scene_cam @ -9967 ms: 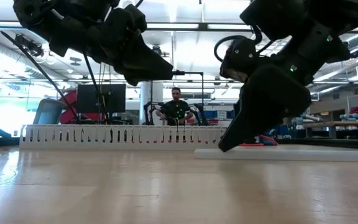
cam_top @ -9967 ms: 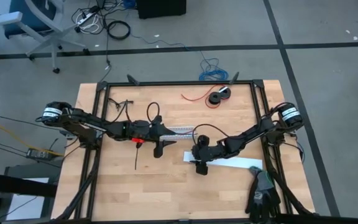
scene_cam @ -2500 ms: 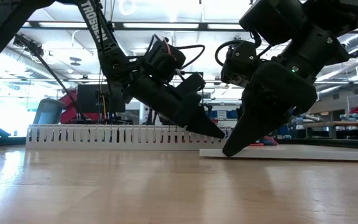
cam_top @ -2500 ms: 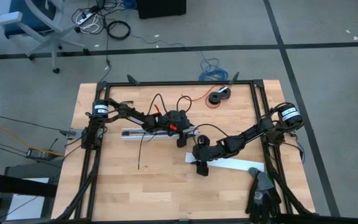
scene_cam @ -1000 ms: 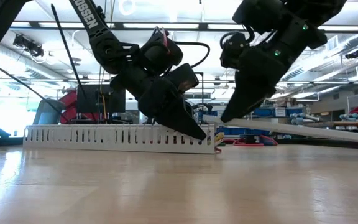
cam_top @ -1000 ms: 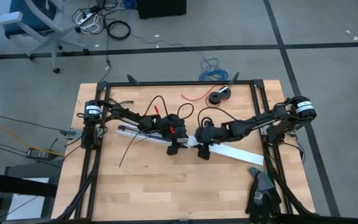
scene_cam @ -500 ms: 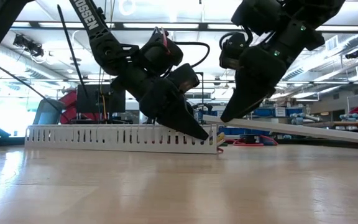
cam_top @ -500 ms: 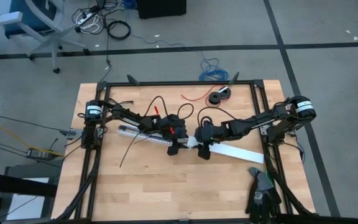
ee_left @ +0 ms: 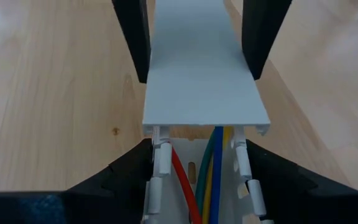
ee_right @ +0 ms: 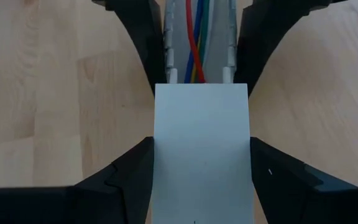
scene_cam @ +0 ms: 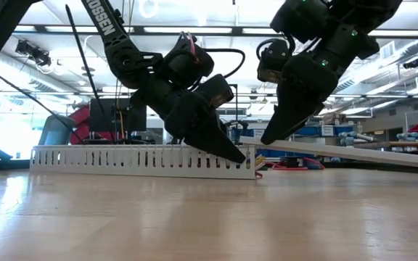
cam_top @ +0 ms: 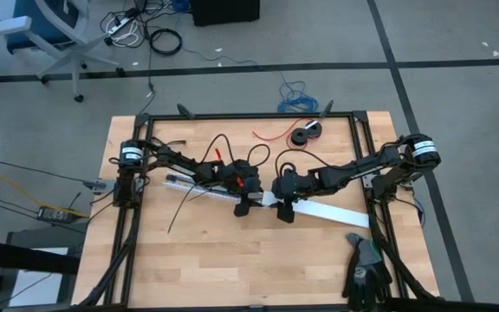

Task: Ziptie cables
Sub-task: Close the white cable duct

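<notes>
- Left end effector [cam_top: 246,207] at desk [cam_top: 232,269] centre, fingers [ee_left: 120,180] pinched on the sides of a slotted white duct [scene_cam: 140,160], at its end.
- Cables [ee_left: 211,168] (red, green, yellow, blue) lie inside the duct, running lengthwise.
- Right end effector [cam_top: 284,212] faces the left one, just beside it, clamped on the edges of a flat white cover strip [ee_right: 202,149].
- Strip's near end meets the duct end; far end slopes down in low view.
</notes>
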Motion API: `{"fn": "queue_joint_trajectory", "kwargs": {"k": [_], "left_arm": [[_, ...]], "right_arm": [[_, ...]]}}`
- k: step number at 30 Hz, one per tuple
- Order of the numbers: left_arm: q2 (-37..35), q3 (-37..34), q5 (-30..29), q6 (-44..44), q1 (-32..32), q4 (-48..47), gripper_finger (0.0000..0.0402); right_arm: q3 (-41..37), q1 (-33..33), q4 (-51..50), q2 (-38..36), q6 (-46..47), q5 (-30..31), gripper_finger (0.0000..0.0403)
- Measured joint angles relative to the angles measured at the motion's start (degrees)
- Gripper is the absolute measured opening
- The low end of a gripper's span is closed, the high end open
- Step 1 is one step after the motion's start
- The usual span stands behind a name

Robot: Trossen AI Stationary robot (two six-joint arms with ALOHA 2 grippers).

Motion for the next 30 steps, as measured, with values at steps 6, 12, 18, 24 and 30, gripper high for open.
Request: {"fn": "queue_joint_trajectory", "kwargs": {"k": [6, 12, 18, 24, 30], "left_arm": [[0.02, 0.00, -0.01, -1.35, 0.00, 0.58, 0.0239], [0.02, -0.04, 0.24, -0.97, 0.00, 0.86, 0.0251], [0.11, -0.04, -0.07, -0.97, 0.00, 0.97, 0.0265], [0.26, -0.11, -0.52, -0.84, -0.02, 0.16, 0.0282], [-0.34, -0.09, -0.22, -0.90, 0.49, -0.83, 0.0290]], "right_arm": [[0.14, -0.30, 0.54, 2.87, 0.52, -1.67, 0.0228], [0.15, -0.28, 1.29, 3.86, 0.41, -1.88, 0.0228], [0.05, -0.29, 1.26, 2.99, -0.40, -1.05, 0.0228], [0.05, -0.28, 0.97, 2.99, -0.10, -0.99, 0.0229], [0.05, -0.26, 0.83, 2.99, 0.10, -0.86, 0.0229]]}}
